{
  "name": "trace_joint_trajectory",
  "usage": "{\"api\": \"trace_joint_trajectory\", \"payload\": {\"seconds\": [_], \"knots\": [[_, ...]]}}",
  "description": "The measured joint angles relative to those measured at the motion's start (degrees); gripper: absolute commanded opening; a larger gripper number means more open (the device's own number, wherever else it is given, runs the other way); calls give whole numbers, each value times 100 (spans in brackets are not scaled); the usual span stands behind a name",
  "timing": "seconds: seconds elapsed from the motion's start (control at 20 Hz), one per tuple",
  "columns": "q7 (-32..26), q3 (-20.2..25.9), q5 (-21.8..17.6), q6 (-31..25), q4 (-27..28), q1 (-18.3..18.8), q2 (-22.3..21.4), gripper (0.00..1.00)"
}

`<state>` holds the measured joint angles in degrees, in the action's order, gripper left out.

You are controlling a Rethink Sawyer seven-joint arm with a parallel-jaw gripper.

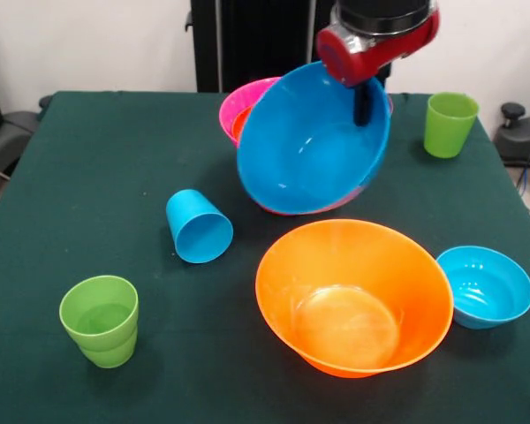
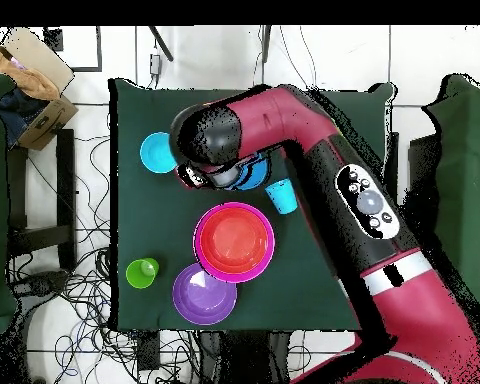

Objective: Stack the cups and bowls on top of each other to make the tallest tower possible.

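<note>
My gripper [image 1: 364, 106] is shut on the far rim of the large blue bowl [image 1: 314, 141]. It holds the bowl tilted, with the opening facing the front camera. The blue bowl hides most of the pink bowl [image 1: 247, 99], and I cannot tell if they touch. In the overhead view the pink bowl [image 2: 202, 250] holds a red-orange bowl [image 2: 234, 242], and the purple bowl [image 2: 204, 295] stands beside it. The large orange bowl [image 1: 353, 296] and a small blue bowl [image 1: 484, 285] stand near the front. The sky blue cup [image 1: 199, 227] lies on its side. Lime green cups stand front left [image 1: 100, 320] and back right [image 1: 450, 124].
The arm [image 2: 314, 140] crosses the overhead view and hides the orange bowl and one green cup there. The dark green table [image 1: 88, 177] has bare cloth at its left. Cables and a cardboard box [image 2: 34, 85] lie on the floor beside it.
</note>
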<state>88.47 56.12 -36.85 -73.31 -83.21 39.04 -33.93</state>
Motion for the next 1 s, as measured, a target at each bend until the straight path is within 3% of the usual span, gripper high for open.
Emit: {"api": "trace_joint_trajectory", "payload": {"seconds": [0.55,1.0], "knots": [[-1060,194,75,-28,-137,1268,-29,0],[-1334,329,187,-27,-537,1806,-356,0]]}}
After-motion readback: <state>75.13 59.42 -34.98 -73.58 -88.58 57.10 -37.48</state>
